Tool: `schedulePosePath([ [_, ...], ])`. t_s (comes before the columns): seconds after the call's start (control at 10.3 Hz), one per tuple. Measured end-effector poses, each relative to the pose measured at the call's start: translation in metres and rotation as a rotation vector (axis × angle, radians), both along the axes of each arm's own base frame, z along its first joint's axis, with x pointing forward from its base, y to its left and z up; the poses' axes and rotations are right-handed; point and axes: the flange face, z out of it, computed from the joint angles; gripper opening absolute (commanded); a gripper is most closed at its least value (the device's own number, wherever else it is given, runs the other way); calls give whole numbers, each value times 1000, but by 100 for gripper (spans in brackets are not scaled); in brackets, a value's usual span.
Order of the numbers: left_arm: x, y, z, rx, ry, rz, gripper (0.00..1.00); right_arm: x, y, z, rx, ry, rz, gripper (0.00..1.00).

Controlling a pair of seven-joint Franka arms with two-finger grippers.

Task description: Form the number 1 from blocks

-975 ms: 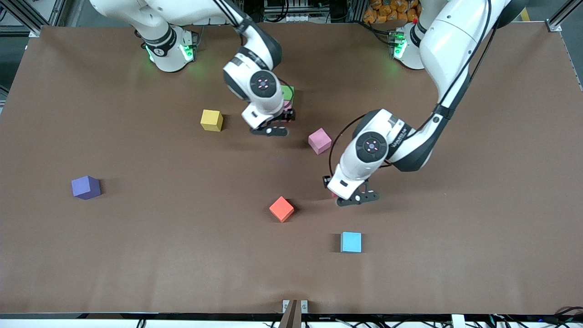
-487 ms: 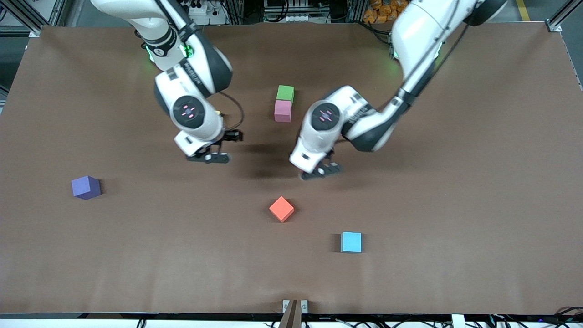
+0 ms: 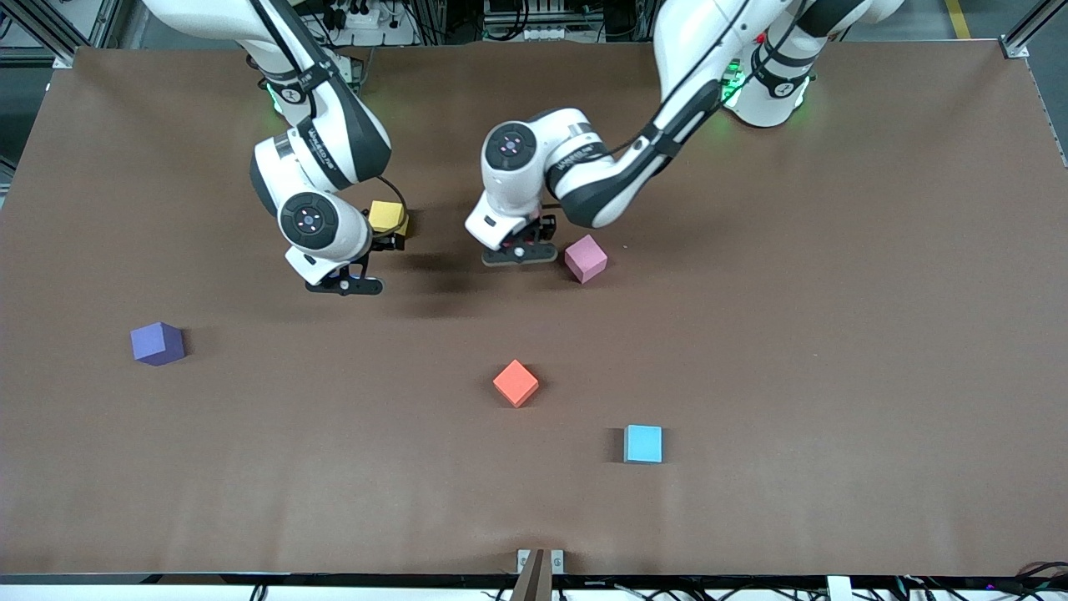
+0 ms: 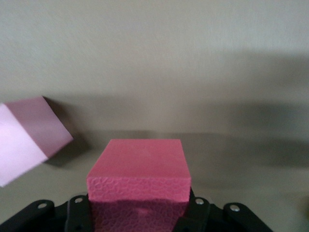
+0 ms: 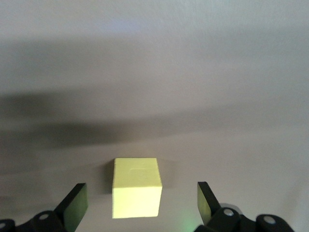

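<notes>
Red foam fills the bottom of my left wrist view: the red foam cube [image 4: 139, 181] sits pinched in my left gripper [image 4: 139, 212], jaws pressed against its sides. In the front view that left gripper [image 3: 519, 249] hangs over the middle of the brown worktop [image 3: 834, 334], toward the edge where my bases stand, and the red cube is hidden under the hand there. Just beside it, toward the left arm's end, lies a pink foam cube [image 3: 586, 258], turned at an angle; the left wrist view catches it too [image 4: 29, 140].

My right gripper [image 3: 344, 282] hovers with its fingers [image 5: 75, 203] spread wide and holding nothing, close to the yellow foam cube [image 3: 386, 216], which rests on the worktop partly covered by my right wrist. In the right wrist view the yellow cube [image 5: 136, 187] lies between the open fingertips but ahead of them, untouched.

Nearer the front edge lie an orange foam cube [image 3: 516, 383] and a light blue foam cube [image 3: 643, 443]. A purple foam cube [image 3: 157, 343] sits toward the right arm's end.
</notes>
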Motion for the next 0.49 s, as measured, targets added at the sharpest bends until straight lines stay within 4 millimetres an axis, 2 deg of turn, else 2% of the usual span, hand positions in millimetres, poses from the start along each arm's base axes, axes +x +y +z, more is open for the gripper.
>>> schedulePosePath([
  [0.29, -15, -4, -33, 29, 40, -26, 0, -30, -12, -40, 21, -12, -8, 100],
  [0.49, -17, -4, -41, 36, 50, -30, 0, -39, -14, -48, 58, 6, -30, 100],
])
